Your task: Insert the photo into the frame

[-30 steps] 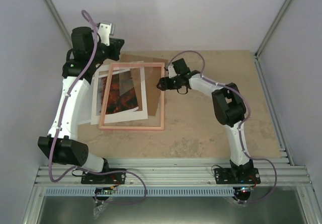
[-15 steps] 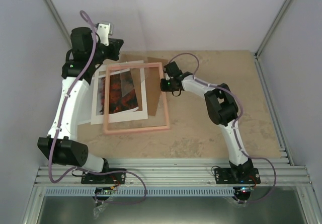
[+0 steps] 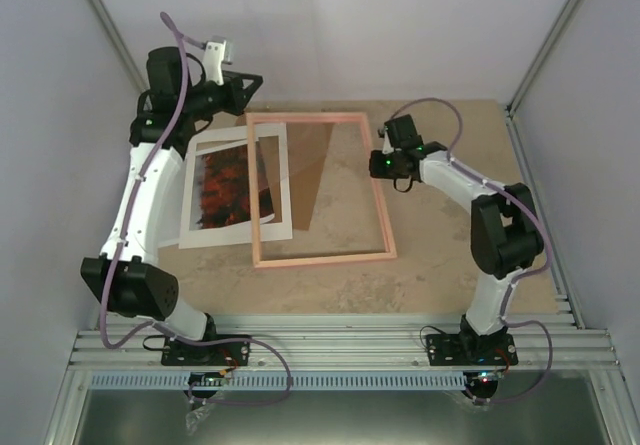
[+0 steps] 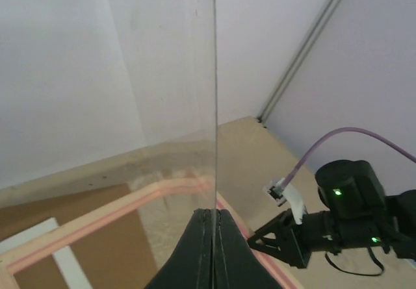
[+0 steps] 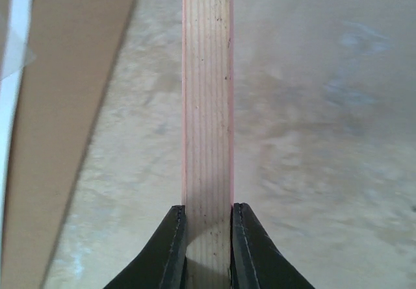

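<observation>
Counting it off now! Two arms on the table: left arm (image 3: 140, 205) at nine o'clock, right arm (image 3: 495, 235) at three o'clock. Two grippers: left gripper (image 3: 243, 87) up at eleven o'clock, right gripper (image 3: 378, 163) at one o'clock. And five loose pieces, one of each kind. One pink frame (image 3: 325, 259), just the one. One photo (image 3: 222, 193) out at nine o'clock. One white mat (image 3: 215, 233). One brown backing board (image 3: 300, 165), a single sheet. One clear pane (image 4: 214, 107), no second anywhere.
</observation>
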Robot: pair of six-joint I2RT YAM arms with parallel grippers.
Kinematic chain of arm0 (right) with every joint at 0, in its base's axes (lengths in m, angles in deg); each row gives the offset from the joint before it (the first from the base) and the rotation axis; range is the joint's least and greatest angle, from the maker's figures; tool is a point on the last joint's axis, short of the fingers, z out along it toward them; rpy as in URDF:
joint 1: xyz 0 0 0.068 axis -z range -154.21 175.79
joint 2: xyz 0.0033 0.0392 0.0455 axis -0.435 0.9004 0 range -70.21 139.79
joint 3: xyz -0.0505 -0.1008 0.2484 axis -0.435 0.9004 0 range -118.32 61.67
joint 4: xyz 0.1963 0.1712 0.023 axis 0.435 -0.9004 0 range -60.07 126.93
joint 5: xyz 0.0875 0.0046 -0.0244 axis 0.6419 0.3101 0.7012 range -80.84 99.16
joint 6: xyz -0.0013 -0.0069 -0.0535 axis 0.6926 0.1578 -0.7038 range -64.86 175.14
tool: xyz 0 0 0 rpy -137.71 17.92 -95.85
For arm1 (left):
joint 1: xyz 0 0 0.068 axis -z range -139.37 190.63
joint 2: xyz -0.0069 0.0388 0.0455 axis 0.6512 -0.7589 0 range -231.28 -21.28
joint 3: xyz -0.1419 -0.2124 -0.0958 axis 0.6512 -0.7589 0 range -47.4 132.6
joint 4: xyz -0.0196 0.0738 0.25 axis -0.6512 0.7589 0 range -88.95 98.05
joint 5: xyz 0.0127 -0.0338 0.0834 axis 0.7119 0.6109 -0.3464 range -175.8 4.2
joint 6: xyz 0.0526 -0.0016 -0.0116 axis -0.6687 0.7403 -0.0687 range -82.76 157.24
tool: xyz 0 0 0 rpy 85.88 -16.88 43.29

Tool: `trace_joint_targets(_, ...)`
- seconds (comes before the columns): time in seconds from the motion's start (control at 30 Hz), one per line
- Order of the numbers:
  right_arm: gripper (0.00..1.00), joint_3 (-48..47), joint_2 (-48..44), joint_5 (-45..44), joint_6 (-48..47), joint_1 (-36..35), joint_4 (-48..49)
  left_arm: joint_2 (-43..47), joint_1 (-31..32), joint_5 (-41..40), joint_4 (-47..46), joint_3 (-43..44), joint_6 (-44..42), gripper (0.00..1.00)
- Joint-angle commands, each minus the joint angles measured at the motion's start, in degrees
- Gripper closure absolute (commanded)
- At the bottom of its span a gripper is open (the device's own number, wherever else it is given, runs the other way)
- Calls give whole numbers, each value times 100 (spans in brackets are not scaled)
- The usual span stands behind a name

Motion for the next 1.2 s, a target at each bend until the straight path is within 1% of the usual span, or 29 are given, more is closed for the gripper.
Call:
trace_joint_targets(0.0, 100, 734, -203, -32, -305, 212, 144, -119, 265, 724, -436, 41, 365, 100)
trace_joint_targets(0.1, 100, 1320, -493, -24, -341, 392, 323, -172, 555, 831, -496, -30, 483, 100)
trace_joint_targets(0.23, 99, 2141, -1165, -54, -230, 588, 561, -245, 765, 1030, -759, -208, 887, 100)
trace_joint_targets(0.27, 91, 2292, -1289, -28, -233, 607, 641, -275, 795, 1106, -856, -252, 1016, 100)
trace_joint_targets(0.33, 54, 2429, -1447, 106, -270, 694, 725, -373, 848, 1355, -1146, -343, 1376, 100)
trace_joint_targets(0.37, 38, 2456, -1503, 259, -327, 779, 735, -425, 882, 1499, -1297, -381, 1559, 100)
trace_joint_targets(0.4, 28, 2471, -1573, 492, -443, 911, 739, -494, 921, 1639, -1430, -382, 1687, 100)
trace_joint_targets(0.43, 22, 2512, -1667, 906, -724, 1094, 778, -524, 953, 1773, -1535, -364, 1801, 100)
trace_joint_targets(0.5, 15, 2516, -1872, 1868, -1507, 1527, 670, -609, 1006, 2056, -1679, -293, 1910, 100)
trace_joint_targets(0.53, 13, 2481, -1970, 2437, -1985, 1807, 507, -630, 1014, 2183, -1709, -268, 1926, 100)
trace_joint_targets(0.6, 8, 2476, -2207, 3975, -2988, 2563, 189, -600, 1015, 2412, -1795, -351, 1975, 100)
trace_joint_targets(0.63, 4, 2498, -2311, 4924, -3350, 2951, 14, -570, 1015, 2463, -1798, -431, 1955, 100)
trace_joint_targets(0.67, 3, 2474, -2387, 5472, -3723, 3231, -174, -528, 1015, 2497, -1814, -552, 1954, 100)
trace_joint_targets(0.73, 2, 2200, -2336, 6140, -4476, 3562, -856, -454, 1021, 2546, -1879, -754, 1976, 100)
trace_joint_targets(0.8, 2, 1855, -2115, 6621, -4857, 3635, -1328, -426, 1051, 2654, -1916, -781, 1963, 100)
trace_joint_targets(0.83, 2, 1714, -1936, 6907, -4833, 3643, -1310, -425, 1081, 2763, -1921, -763, 1959, 100)
trace_joint_targets(0.87, 2, 1631, -1815, 7165, -4497, 3638, -1059, -434, 1120, 2872, -1949, -746, 1976, 100)
trace_joint_targets(0.93, 2, 1600, -1599, 7513, -3436, 3597, -4, -438, 1203, 3068, -2108, -751, 2123, 100)
trace_joint_targets(0.97, 2, 1555, -1512, 7523, -2997, 3541, 495, -428, 1246, 3144, -2219, -789, 2227, 100)
trace_joint_targets(1.0, 2, 1467, -1442, 7474, -2768, 3492, 779, -407, 1290, 3223, -2388, -840, 2369, 100)
trace_joint_targets(1.07, 2, 1222, -1340, 7220, -2332, 3393, 1084, -351, 1372, 3296, -2621, -946, 2557, 100)
trace_joint_targets(1.17, 2, 1179, -1201, 7386, -1246, 3346, 1843, -314, 1467, 3383, -2944, -1028, 2749, 100)
